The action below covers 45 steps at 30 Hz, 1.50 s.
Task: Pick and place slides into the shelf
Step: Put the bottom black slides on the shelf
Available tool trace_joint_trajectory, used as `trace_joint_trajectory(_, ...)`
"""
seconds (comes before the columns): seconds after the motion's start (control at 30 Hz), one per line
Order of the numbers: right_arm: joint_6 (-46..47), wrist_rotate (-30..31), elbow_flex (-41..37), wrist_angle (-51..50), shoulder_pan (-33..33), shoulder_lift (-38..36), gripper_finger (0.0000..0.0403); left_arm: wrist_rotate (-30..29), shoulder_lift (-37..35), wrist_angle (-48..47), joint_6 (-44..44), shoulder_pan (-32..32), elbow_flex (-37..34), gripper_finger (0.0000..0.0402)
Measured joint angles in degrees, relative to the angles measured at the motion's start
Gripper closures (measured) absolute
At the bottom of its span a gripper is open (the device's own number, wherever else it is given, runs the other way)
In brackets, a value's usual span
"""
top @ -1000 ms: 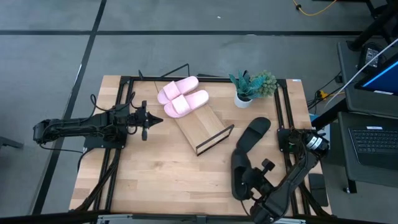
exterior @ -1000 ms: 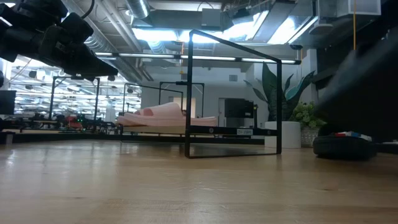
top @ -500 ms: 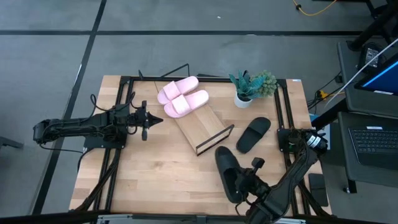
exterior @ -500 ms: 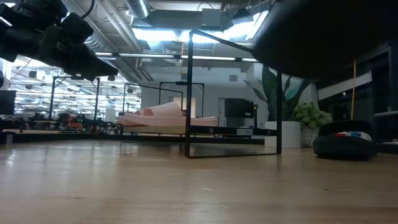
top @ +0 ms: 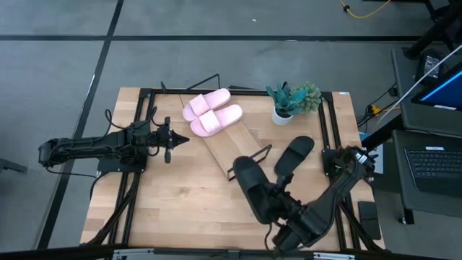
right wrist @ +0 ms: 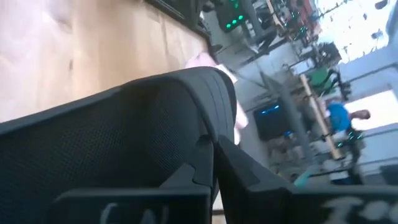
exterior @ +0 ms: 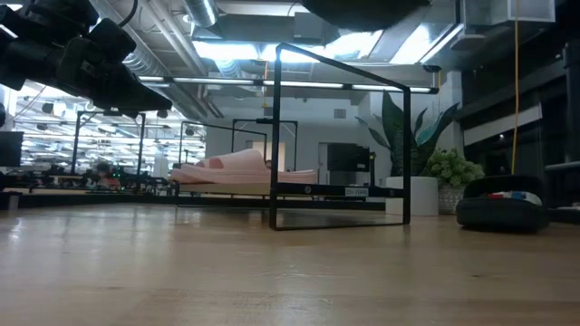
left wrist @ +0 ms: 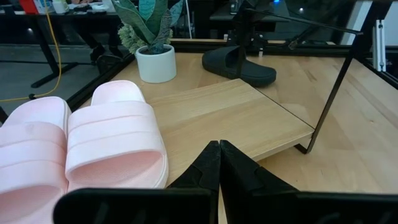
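Right gripper [top: 278, 209] pinches a black slide [top: 250, 186] above the wooden tabletop [top: 180, 202], near the shelf [top: 231, 144].

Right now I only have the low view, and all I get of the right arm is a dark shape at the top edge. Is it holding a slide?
Observer: Yes. The high view shows the right gripper shut on a black slide, lifted off the table, with its far end near the lower edge of the shelf.
Operator: Is there room on the board?
Observer: The pink slides sit side by side at its upper end; the lower part is bare.
Operator: Where's the other black one?
Observer: The other black slide lies on the table, right of the shelf and near the potted plant.
Operator: And the left arm?
Observer: The left gripper waits left of the shelf, fingers shut.
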Motion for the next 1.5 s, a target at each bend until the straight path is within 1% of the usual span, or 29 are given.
trace_joint_trajectory(0.17, -14.06, 2.58, 6.5, 0.08, -2.81, 0.0, 0.0395, 0.0, 0.0, 0.0, 0.0, 0.0, 0.0, 0.0401)
trace_joint_trajectory(0.23, -19.56, 2.63, 9.02, 0.08, -4.14, 0.0, 0.0395, 0.0, -0.01, -0.02, 0.0, -0.01, 0.0, 0.0401)
trace_joint_trajectory(0.33, -28.49, 1.26, 12.68, 0.03, -6.58, 0.0, 0.0395, 0.02, -0.02, -0.02, 0.0, 0.0, 0.0, 0.0401)
trace_joint_trajectory(0.43, -37.77, -1.49, 16.4, 0.05, -9.27, 0.0, 0.0395, 0.0, -0.02, -0.02, 0.0, -0.01, 0.0, 0.0401)
trace_joint_trajectory(0.53, -46.37, -7.21, 20.27, 0.03, -12.51, 0.0, 0.0395, 0.0, -0.02, -0.02, 0.0, 0.0, 0.0, 0.0401)
trace_joint_trajectory(0.6, -51.4, -12.5, 22.02, 0.74, -15.23, -0.19, 0.0395, 0.0, -0.02, -0.02, 0.0, -0.02, 0.0, 0.0401)
trace_joint_trajectory(0.7, -60.66, -17.82, 20.71, 4.12, -19.41, -1.91, 0.0395, 0.0, -0.02, -0.04, 0.0, -0.01, 0.0, 0.0401)
trace_joint_trajectory(0.83, -70.23, -20.65, 21.92, 7.47, -24.12, -2.65, 0.0395, 0.02, -0.02, -0.05, 0.0, -0.04, 0.0, 0.0401)
trace_joint_trajectory(0.97, -78.99, -31.74, 21.8, 12.68, -28.56, -3.11, 0.0395, 0.02, -0.02, -0.07, -0.02, -0.04, 0.0, 0.0401)
trace_joint_trajectory(1.07, -85.28, -36.61, 21.73, 14.63, -31.39, -3.06, 0.0395, 0.0, -0.01, -0.03, -0.02, -0.04, 0.0, 0.0401)
trace_joint_trajectory(1.3, -96.35, -47.51, 21.73, 19.85, -36.86, -3.06, 0.0395, 0.0, 0.0, -0.04, -0.02, -0.04, 0.0, 0.0401)
trace_joint_trajectory(1.43, -100.87, -55.38, 21.73, 19.71, -39.45, -3.06, 0.0395, 0.0, -0.01, -0.04, -0.02, -0.03, 0.0, 0.0401)
trace_joint_trajectory(1.5, -102.52, -57.7, 21.73, 19.78, -40.9, -3.06, 0.0395, 0.0, -0.01, -0.04, -0.02, -0.04, 0.0, 0.0401)
